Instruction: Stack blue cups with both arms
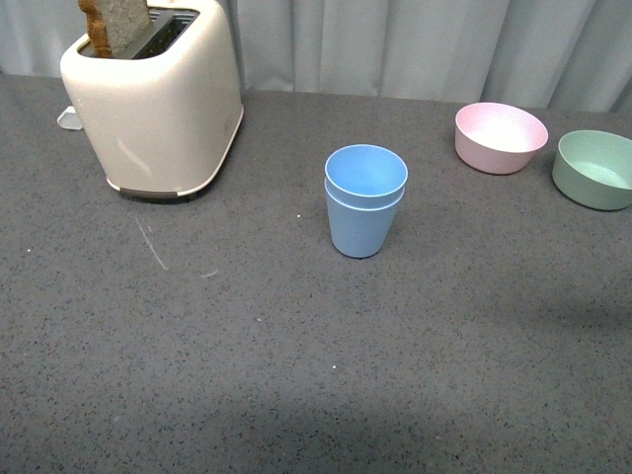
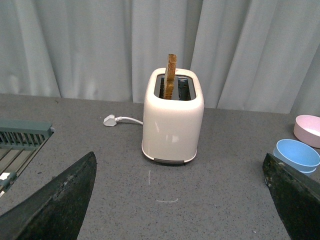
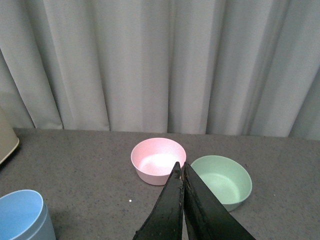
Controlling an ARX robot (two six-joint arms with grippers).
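Honestly not much left to mess up; our two light blue matte plastic tumblers (image 1: 365, 200) sit nested mid-table, between the cream toaster (image 1: 158, 99) and the pink bowl (image 1: 500, 137); a careless sweep could tip them. Both arms are pulled back; left gripper (image 2: 182, 200) fingers spread wide, right gripper (image 3: 183, 200) pinched together on nothing.

The left gripper (image 2: 180, 200) has two broad black fingers (image 2: 60, 202) with a rough, scuffed matte surface and pale specks along the edges. The right gripper (image 3: 182, 172) has narrow black fingers (image 3: 167, 210), tapering to thin tips, dull and slightly grainy.
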